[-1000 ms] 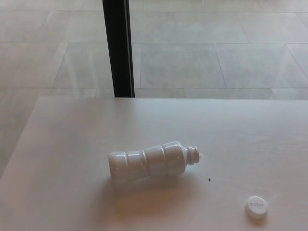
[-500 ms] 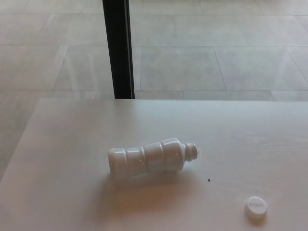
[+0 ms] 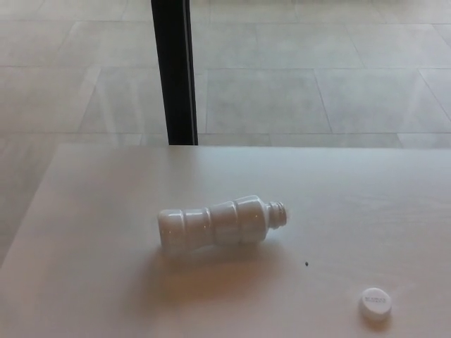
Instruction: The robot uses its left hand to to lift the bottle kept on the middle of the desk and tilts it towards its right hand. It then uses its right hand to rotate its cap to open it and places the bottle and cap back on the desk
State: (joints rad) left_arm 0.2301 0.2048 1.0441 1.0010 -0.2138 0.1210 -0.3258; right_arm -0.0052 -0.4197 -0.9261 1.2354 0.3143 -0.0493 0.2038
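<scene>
Bottle [image 3: 215, 225] and cap [image 3: 374, 301] lie apart on the pale wooden surface [image 3: 84, 267] — the white ribbed bottle on its side near the middle, open threaded neck pointing to picture right, the round white cap flat and well off toward the near right corner. Neither robot hand shows in the head view, so how far either is open, and whether either holds anything, cannot be told; nothing appears to touch bottle or cap. With no hand in sight, places can only be given against the sides they would enter from: the bottle lies toward the left hand's side of centre, the cap on the right hand's side.

Judged from how things lie, the cap is off and both pieces are on the surface, so the task looks all but finished — though the bottle rests toppled rather than upright. If anything is left, it would call for the left hand to reach in and set the bottle on its base, with a grip around the waisted body, which looks smooth and apt to roll.

Hard to make out: faint embossed lettering on the cap, unreadable; a tiny dark speck [image 3: 306, 265] between bottle and cap, unidentifiable. A black post [image 3: 175, 70] stands beyond the far edge on the tiled floor [image 3: 317, 84].
</scene>
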